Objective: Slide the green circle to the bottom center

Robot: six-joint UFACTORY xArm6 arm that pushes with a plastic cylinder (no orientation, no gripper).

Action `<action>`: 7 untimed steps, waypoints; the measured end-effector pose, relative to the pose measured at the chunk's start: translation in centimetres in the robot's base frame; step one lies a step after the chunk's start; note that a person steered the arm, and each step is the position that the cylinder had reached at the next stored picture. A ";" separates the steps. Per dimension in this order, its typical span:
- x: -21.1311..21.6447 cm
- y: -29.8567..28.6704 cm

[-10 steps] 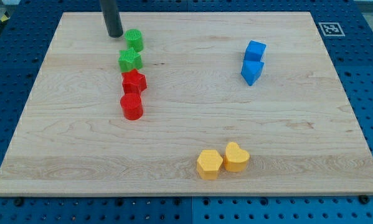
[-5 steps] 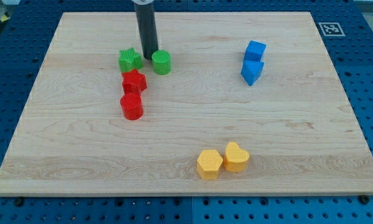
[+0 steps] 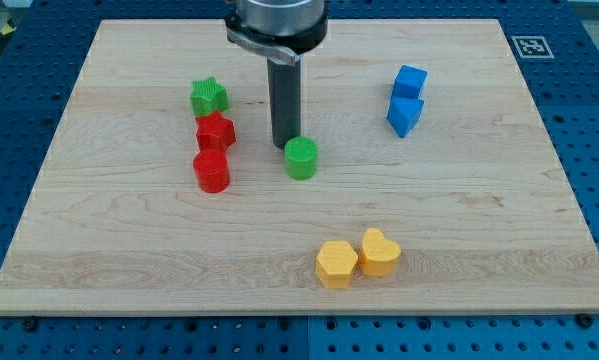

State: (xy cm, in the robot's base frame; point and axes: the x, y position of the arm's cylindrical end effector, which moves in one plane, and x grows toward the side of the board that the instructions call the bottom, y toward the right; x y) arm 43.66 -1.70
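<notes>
Resting near the middle of the wooden board [image 3: 499, 200], the green circle [image 3: 301, 158] is being touched from the view's upper left by my tip [image 3: 283, 147], which is lying just against its top-left edge. No hand is being carried by this arm, so nothing is being spread, pressed or pinched; only a bare rod is being presented to the block. The circle is being judged as light, stiff and hard, likely to slide easily on the smooth wood and to roll off the rod's round side if it is being pushed off-centre. Contact is best being kept on the far side, at the view's top, so that it is being driven downward. The yellow blocks [image 3: 357, 258] are sitting just right of the bottom centre and may be getting in the way. The arm above the rod's mount is being cut off by the view's top, and the exact contact point is being partly hidden behind the circle.
</notes>
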 end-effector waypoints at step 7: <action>3.9 6.9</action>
